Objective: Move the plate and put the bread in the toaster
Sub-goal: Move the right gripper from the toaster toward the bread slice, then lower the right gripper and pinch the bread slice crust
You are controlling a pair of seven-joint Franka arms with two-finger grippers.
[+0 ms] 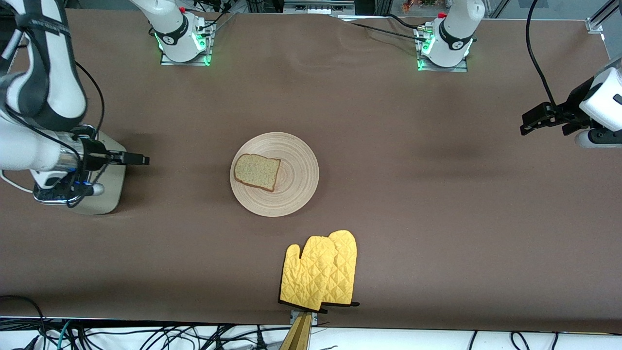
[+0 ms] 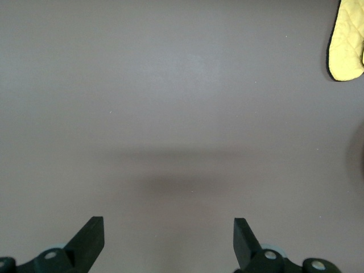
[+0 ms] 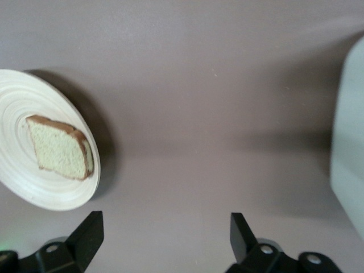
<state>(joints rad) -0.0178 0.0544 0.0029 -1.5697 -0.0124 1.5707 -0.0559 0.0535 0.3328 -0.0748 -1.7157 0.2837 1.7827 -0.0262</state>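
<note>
The pale wood plate (image 1: 291,194) lies mid-table with the bread (image 1: 257,171) lying on it, toward the right arm's end. Both also show in the right wrist view, the plate (image 3: 23,102) and the bread (image 3: 57,151). The cream toaster (image 1: 111,187) stands at the right arm's end, largely hidden under the right arm; its side shows in the right wrist view (image 3: 350,153). My right gripper (image 1: 141,159) (image 3: 165,233) is open and empty, over the table just beside the toaster, pointing toward the plate. My left gripper (image 1: 529,124) (image 2: 169,239) is open and empty over bare table at the left arm's end.
Two yellow oven mitts (image 1: 320,270) lie overlapped near the table edge closest to the front camera, nearer to it than the plate; one shows in the left wrist view (image 2: 347,40). Brown cloth covers the table (image 1: 437,218).
</note>
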